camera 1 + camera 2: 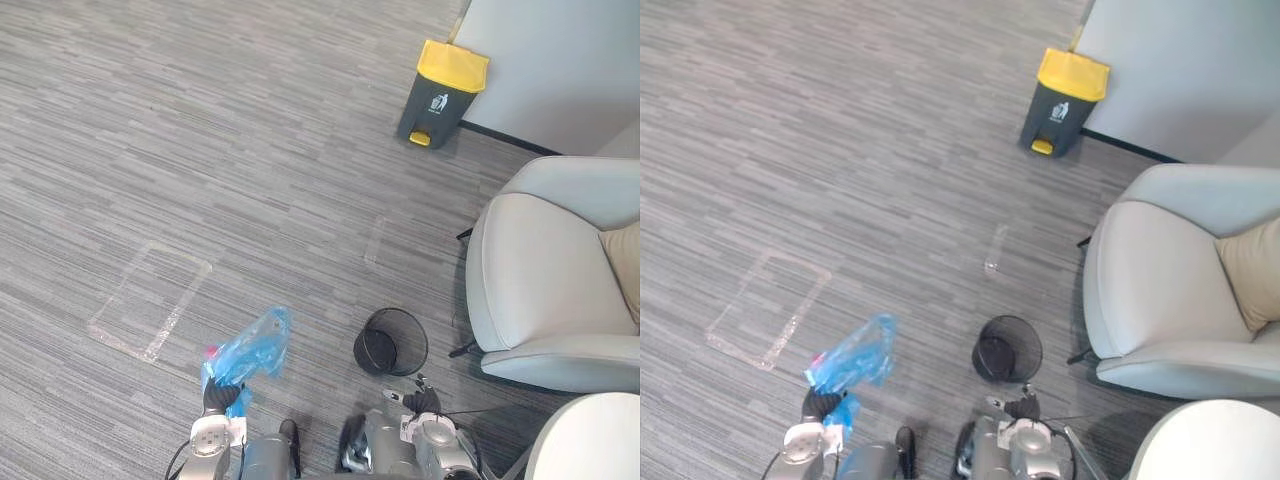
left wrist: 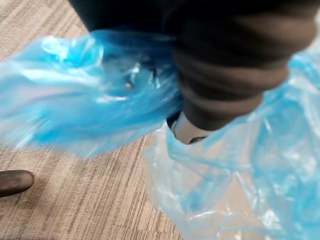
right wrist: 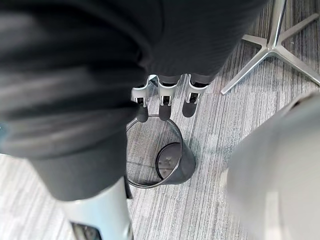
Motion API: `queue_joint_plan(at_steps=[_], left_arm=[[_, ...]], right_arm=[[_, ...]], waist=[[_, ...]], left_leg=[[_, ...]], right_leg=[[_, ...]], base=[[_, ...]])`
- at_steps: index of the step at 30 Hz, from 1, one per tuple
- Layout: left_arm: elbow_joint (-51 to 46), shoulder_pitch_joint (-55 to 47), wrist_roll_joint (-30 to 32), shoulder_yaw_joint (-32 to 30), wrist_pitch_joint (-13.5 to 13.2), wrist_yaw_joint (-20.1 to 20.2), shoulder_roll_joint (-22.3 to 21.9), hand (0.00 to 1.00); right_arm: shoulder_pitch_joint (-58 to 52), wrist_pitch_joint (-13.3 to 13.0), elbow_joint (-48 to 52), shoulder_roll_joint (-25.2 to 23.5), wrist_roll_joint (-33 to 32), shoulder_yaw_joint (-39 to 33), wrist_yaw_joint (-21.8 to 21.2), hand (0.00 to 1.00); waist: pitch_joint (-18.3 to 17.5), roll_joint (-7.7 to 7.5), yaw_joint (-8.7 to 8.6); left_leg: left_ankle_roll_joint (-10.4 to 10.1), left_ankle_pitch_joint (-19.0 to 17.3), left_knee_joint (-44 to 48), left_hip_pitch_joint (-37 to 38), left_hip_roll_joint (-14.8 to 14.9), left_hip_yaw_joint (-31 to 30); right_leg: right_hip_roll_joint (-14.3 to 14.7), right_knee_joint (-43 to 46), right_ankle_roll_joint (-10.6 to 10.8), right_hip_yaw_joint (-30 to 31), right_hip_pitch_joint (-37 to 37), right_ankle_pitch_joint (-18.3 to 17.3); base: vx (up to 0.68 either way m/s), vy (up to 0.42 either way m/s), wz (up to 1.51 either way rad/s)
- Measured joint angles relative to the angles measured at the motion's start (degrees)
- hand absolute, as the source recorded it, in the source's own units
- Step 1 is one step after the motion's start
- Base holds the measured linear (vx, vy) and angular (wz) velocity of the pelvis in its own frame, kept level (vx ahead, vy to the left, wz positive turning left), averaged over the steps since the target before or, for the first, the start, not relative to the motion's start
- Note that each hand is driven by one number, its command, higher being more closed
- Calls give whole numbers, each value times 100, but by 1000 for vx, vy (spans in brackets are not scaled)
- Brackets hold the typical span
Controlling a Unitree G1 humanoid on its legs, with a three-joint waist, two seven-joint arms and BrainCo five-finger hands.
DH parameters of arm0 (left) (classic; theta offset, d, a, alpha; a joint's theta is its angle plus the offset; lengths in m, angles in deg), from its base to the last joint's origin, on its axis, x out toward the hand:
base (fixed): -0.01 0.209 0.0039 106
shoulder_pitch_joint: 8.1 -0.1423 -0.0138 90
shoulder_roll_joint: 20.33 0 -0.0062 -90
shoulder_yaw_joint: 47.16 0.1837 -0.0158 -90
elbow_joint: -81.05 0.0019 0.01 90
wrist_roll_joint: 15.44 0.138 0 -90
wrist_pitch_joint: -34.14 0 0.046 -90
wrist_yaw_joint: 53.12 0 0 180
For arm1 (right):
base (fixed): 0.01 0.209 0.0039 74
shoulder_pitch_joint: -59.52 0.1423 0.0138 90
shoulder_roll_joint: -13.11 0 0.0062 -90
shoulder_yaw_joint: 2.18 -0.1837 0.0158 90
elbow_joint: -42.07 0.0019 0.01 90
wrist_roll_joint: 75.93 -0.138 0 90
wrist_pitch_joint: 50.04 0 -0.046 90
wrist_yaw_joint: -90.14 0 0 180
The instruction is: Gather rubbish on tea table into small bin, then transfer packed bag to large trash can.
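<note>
Blue bag tight in L hand — long axis fwd-right — R hand slack.

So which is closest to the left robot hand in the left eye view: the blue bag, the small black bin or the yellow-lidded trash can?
1. The blue bag: held in the left robot hand itself.
2. The small black bin: on the floor to its right.
3. The yellow-lidded trash can: far off by the wall, on the right.

I see the bag as thin, crinkled, glossy translucent blue plastic film. The small bin looks like matt black wire mesh. The carpet is grey, ribbed and rough-woven.
</note>
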Motion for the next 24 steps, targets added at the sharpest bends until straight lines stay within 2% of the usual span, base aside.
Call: queue_joint_plan(at_steps=[1, 2, 3, 4, 6, 7, 10, 12, 13, 14, 15, 16, 17, 18, 19, 21, 22, 23, 24], left_arm=[[43, 58, 2, 41, 3, 3, -8, 100], [31, 46, 5, 56, -1, 2, -61, 100], [32, 37, 7, 113, 0, -5, -90, 100], [-19, 88, 9, 153, 50, 7, -178, 100], [-209, 7, 9, 124, 52, 15, -287, 100], [-368, -41, 8, 28, 50, 28, -419, 100], [-497, 68, 7, 29, 47, 118, -598, 100], [-633, 60, 9, 4, 38, 119, -619, 100], [-666, 54, 9, -29, 38, 119, -628, 100], [-663, 80, 10, -46, 37, 120, -640, 100], [-648, 70, 9, -68, 38, 117, -667, 100], [-643, -1, 7, -61, 36, 115, -739, 100], [-599, -58, 6, -61, 35, 117, -782, 100], [-500, 3, 5, -73, 54, 112, -693, 100], [-509, 51, 6, -54, 50, 117, -672, 100], [-594, 17, 4, -19, 51, 113, -658, 100], [-613, -144, 3, 85, 52, 112, -597, 100], [-616, -172, -1, 108, 53, 108, -580, 100], [-622, -232, -3, 198, 57, 106, -511, 100]], right_arm=[[-85, -6, 14, -1, -27, -181, -25, 0], [-89, 0, 17, 12, -20, -245, -24, 0], [-174, 1, 53, 15, -10, -268, -33, 0], [-190, 19, 212, 16, -11, -303, -56, 0], [-205, 16, 546, -27, -15, -178, -61, 0], [-186, -21, 812, -105, -58, -86, -61, 0], [-163, -62, 1026, -182, -144, -94, -54, 0], [-162, -60, 1095, -223, -238, -107, -43, 0], [-166, -61, 1105, -215, -236, -113, -42, 0], [-157, -57, 1102, -213, -235, -164, -33, 0], [-141, -56, 1098, -211, -235, -196, -13, 0], [-217, -58, 1096, -178, -233, -206, 31, 0], [-249, -49, 988, -172, -233, -253, 55, 0], [-228, 14, 870, -312, -232, -294, 62, 0], [-228, 18, 880, -333, -218, -242, 61, 0], [-208, 18, 928, -332, -214, -193, 59, 0], [-193, 20, 925, -333, -209, -157, 50, 0], [-192, 20, 925, -333, -206, -154, 51, 0], [-193, 25, 923, -331, -198, -141, 51, 0]], waist=[[-32, -55, -36], [-49, -52, -93], [-56, -35, -165], [14, 120, -177], [-3, 211, -119], [-10, 230, 6], [-19, 187, 149], [1, 120, 204], [2, 118, 271], [0, 125, 341], [-6, 148, 372], [-86, 283, 415], [-87, 252, 431], [-137, 32, 393], [-155, -1, 396], [-169, -33, 445], [-163, -20, 464], [-155, -7, 458], [-158, 3, 425]], left_leg=[[-95, -79, 15, 154, -62, -139], [-213, -174, 110, 251, -51, -216], [-473, -354, 382, 345, -21, -295], [-605, -423, 1320, 106, 252, -101], [-788, -124, 2969, -405, 641, 385], [-603, 5, 4120, -783, 1059, 740], [-345, -300, 4384, -1246, 1320, 1010], [-272, -372, 3872, -1631, 1300, 1010], [-298, -356, 3394, -1830, 1279, 922], [-414, -245, 2679, -1998, 1188, 687], [-495, 7, 2025, -2024, 1091, 429], [-604, 749, 961, -1936, 1101, 57], [-691, 1324, 1011, -1868, 1098, 22], [-631, 1125, 1171, -1840, 946, 199], [-567, 898, 1324, -1839, 925, 323], [-443, 493, 1424, -1580, 948, 751], [-426, 218, 1306, -1121, 941, 1096], [-427, 172, 1261, -1018, 950, 1155], [-467, 68, 1089, -730, 936, 1319]], right_leg=[[3, -76, -204, 85, -84, 224], [14, -60, -291, 23, -63, 333], [13, -137, -537, -101, 130, 599], [133, -142, -707, -349, 458, 513], [384, -419, -821, -316, 963, 324], [574, -628, -842, -103, 1438, 156], [562, -854, -846, 275, 2083, 72], [399, -1004, -768, 530, 2445, 14], [297, -1031, -661, 663, 2565, -53], [175, -1023, -498, 842, 2665, -193], [117, -1015, -320, 965, 2739, -326], [133, -974, -58, 1135, 2823, -532], [76, -913, 126, 1330, 2868, -753], [-157, -822, 143, 1448, 2812, -772], [-231, -620, 97, 1554, 2731, -678], [-426, -33, 337, 1701, 2505, -535], [-601, 972, 669, 1772, 2087, -287], [-636, 1226, 707, 1773, 1977, -245], [-695, 2052, 772, 1697, 1574, -207]], base=[[519, -59, 78], [598, -101, 92], [640, -129, 89], [779, -147, 69], [712, -108, 0], [638, -59, -40], [551, 9, -45], [476, 90, -57], [427, 196, -81], [518, 256, -87], [541, 340, -90], [379, 275, -80], [426, 333, -70], [386, 313, -53], [366, 296, -46], [365, 319, -104], [308, 280, -124], [294, 237, -115], [222, 129, -52]])
